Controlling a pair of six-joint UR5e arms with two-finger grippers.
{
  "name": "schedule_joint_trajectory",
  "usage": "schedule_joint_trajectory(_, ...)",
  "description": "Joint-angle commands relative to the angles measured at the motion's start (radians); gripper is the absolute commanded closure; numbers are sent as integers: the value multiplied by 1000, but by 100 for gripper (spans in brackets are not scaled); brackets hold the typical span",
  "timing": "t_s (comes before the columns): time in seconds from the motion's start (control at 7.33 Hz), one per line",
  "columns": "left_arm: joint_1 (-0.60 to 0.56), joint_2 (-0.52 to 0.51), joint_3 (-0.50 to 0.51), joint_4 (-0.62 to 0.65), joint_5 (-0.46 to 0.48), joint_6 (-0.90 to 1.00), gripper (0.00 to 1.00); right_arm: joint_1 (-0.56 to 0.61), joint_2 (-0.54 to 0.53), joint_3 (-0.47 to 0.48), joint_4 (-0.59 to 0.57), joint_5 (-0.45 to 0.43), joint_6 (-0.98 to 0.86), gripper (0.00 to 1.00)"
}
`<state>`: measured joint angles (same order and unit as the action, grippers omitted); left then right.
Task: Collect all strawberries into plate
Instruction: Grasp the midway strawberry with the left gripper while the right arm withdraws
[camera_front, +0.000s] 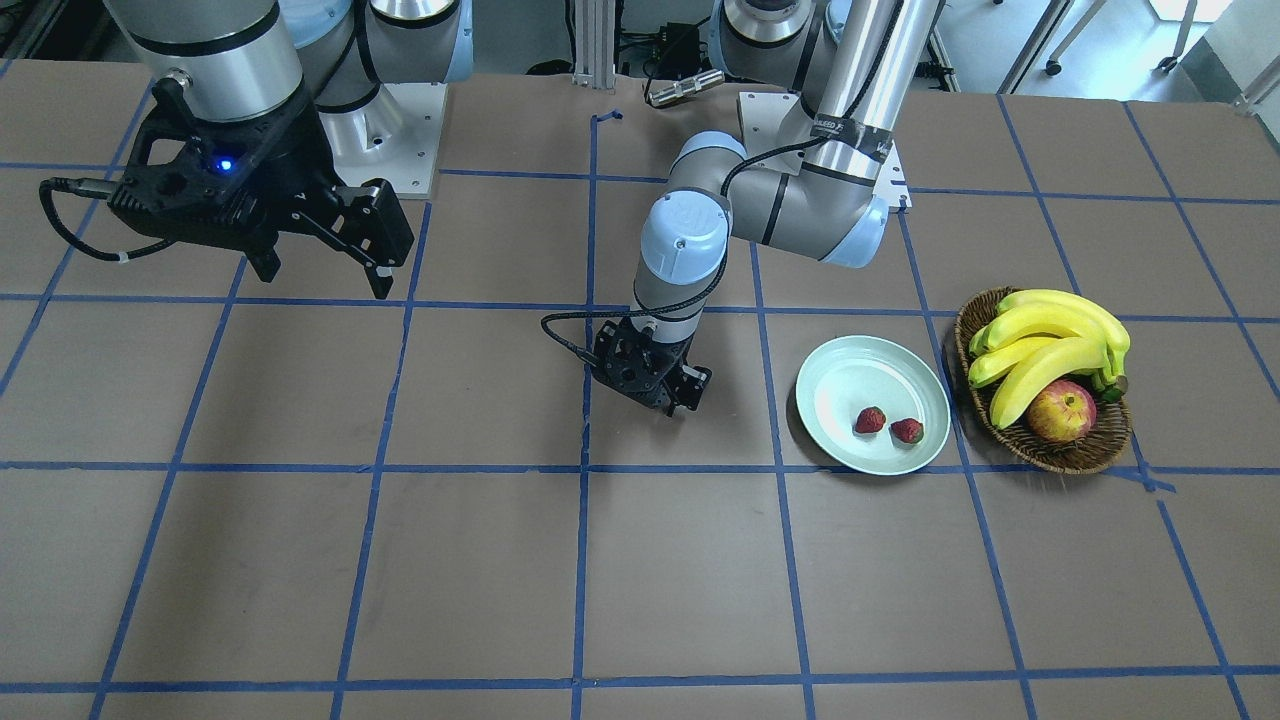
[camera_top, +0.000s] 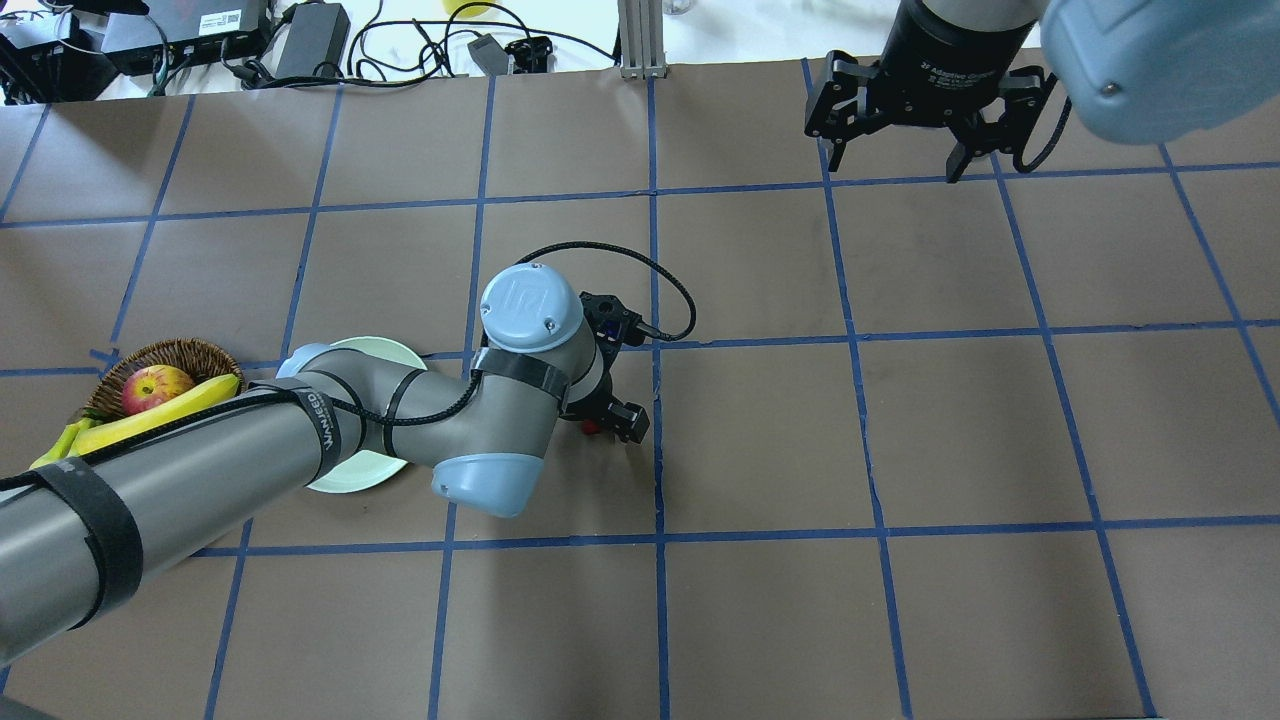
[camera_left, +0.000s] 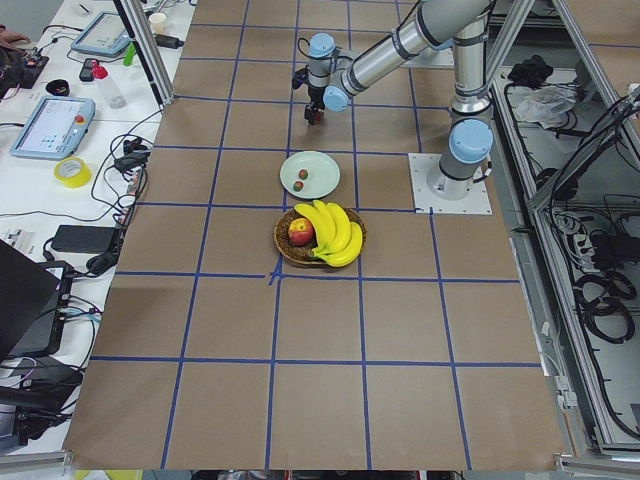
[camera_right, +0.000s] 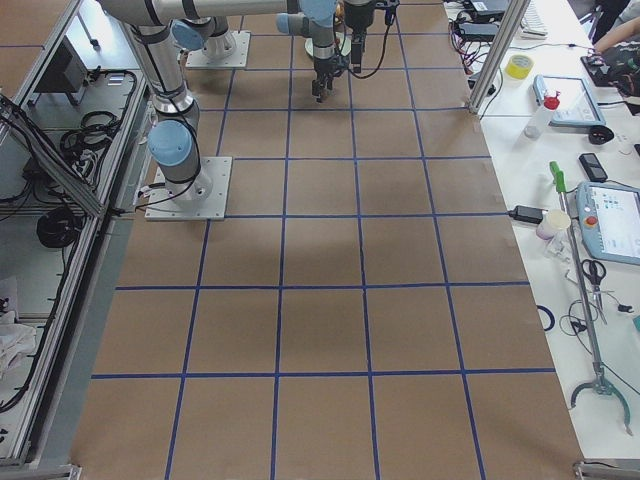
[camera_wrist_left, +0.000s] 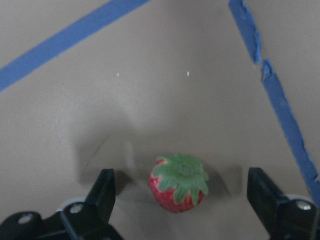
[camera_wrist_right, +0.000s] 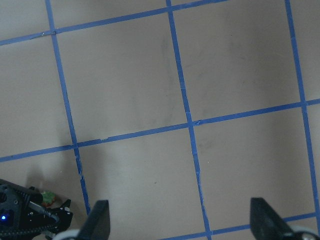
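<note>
The left gripper is low over the brown paper-covered table, jaws spread wide, with one finger on each side of a loose strawberry and neither touching it. This berry is small and plump, glossy red, sitting on the paper with its green leafy cap turned up toward the wrist camera (the cap covers much of its top). It lies just beside a blue tape line, well apart from the plate. That plate is round, shallow and pale mint-green, and it holds a second strawberry and a third strawberry close together on the side nearer the front-facing camera, both dark red. Just beside the plate stands a wicker basket with a bunch of bananas and a red-yellow apple. The right gripper hangs well above the table on the robot's other side, jaws apart and holding nothing.
</note>
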<state>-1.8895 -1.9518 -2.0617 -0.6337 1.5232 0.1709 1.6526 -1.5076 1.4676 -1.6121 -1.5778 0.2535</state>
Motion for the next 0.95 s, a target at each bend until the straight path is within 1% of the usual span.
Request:
schedule_joint_trajectory(0.0,0,-2,-5,-3,9,1,49,1,-2,-21,69,2,-6,0)
schedule_joint_trajectory(0.14,0,-1,0,-6,8,-1,57,3,-2,-21,67,1,-87,0)
schedule_joint_trajectory(0.27,0,2,0,-6,6,-1,76,1,-2,-18,67,4,-118,0)
schedule_joint_trajectory(0.41,0,5,3,-7,9,19,88,4,-2,-15,63,4,-115,0)
schedule_joint_trajectory(0.55,0,16,3,-9,11,21,96,4,-2,-13,61,4,-117,0)
schedule_joint_trajectory(0.68,1,25,11,-17,15,18,100,3,-2,-6,61,2,-119,0)
schedule_joint_trajectory(0.82,12,33,49,-55,18,16,100,4,-2,-6,61,2,-120,0)
